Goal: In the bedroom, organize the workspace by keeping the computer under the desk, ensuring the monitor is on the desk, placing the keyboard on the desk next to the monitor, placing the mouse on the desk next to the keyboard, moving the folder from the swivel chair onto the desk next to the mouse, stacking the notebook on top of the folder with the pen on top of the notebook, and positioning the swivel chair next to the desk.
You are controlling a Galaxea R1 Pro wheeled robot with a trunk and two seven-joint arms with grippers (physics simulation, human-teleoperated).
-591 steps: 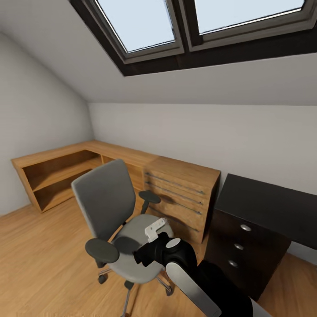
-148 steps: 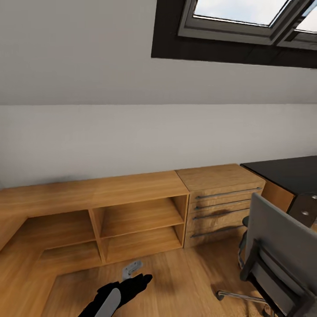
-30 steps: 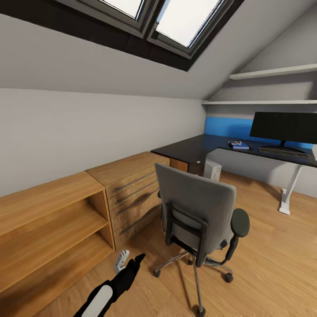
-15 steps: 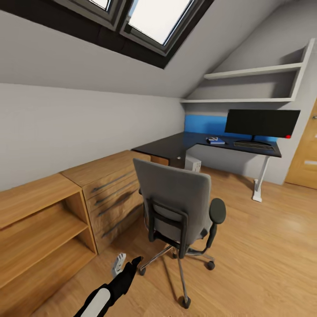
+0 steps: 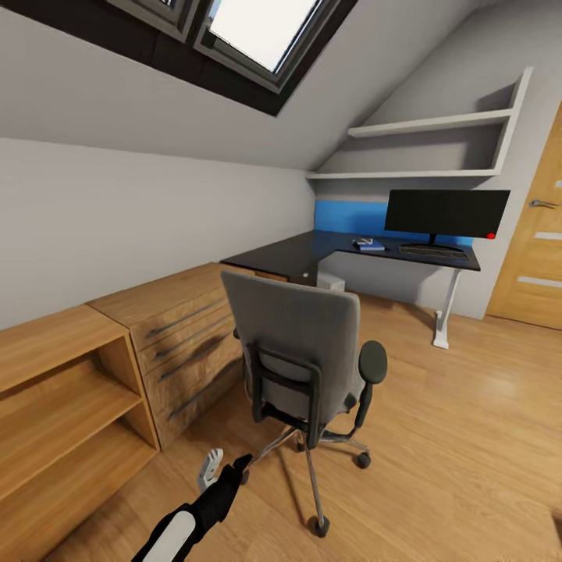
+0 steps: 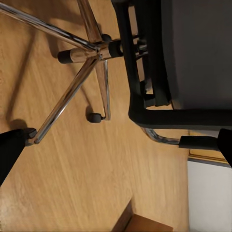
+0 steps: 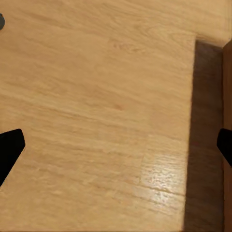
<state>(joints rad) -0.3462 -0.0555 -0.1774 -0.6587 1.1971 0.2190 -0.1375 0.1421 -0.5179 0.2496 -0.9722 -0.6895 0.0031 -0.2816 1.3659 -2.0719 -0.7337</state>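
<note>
Facing the swivel chair [image 5: 300, 351], with the desk [image 5: 312, 251] beyond, both grippers' fingers spread apart over wood floor [image 7: 96, 96]

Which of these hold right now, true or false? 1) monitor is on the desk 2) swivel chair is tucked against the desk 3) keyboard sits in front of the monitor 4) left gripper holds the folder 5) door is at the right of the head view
1) True: the monitor stands on the desk.
2) False: the swivel chair stands apart from the desk, on open floor beside the wooden drawer unit.
3) True: the keyboard lies in front of the monitor.
4) False: the left gripper hangs empty above the floor.
5) True: the door is there.
</note>
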